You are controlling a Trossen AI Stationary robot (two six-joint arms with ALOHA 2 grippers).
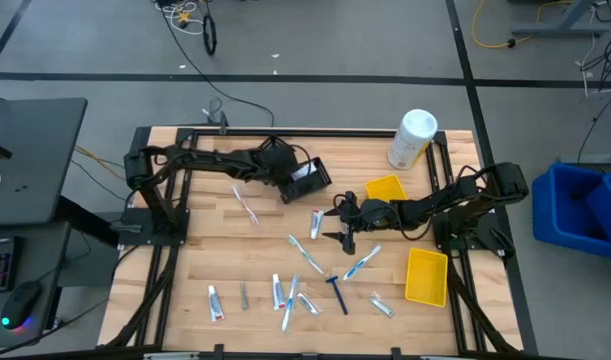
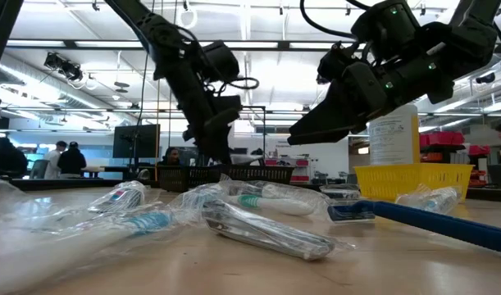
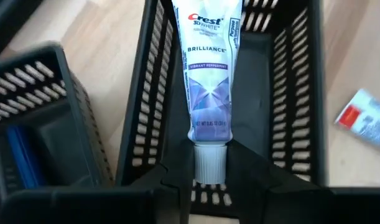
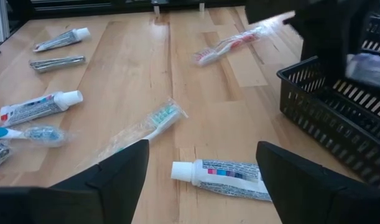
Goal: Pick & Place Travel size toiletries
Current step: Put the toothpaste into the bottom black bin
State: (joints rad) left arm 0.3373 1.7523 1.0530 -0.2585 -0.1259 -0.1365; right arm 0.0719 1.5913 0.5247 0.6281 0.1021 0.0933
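Note:
My left gripper (image 3: 209, 177) is shut on a white Crest toothpaste tube (image 3: 208, 74) over the open top of a black mesh basket (image 3: 289, 93) at the table's far middle (image 1: 307, 178). My right gripper (image 4: 202, 150) stands open, low over the table's middle (image 1: 339, 228). A white toothpaste tube (image 4: 224, 175) lies flat on the wood between and just beyond its fingers, untouched. More toiletries, among them a wrapped toothbrush (image 4: 146, 127), tubes (image 4: 40, 107) and a dark blue razor (image 1: 336, 293), lie flat across the table's near half. My left gripper pinches the Crest tube by its white cap (image 3: 209, 163) between its two fingers (image 3: 255, 171). The fingers slant down from the table's left side and lie in line with the tube. The tube sticks out straight beyond them, above the basket's inside, its flat end farthest away.
A second black basket (image 3: 34, 124) with something blue inside stands beside the first. Two yellow bins (image 1: 385, 188) (image 1: 426, 277) sit on the right side, and a big white canister (image 1: 412, 138) stands at the far right. Bare wood shows at the near left.

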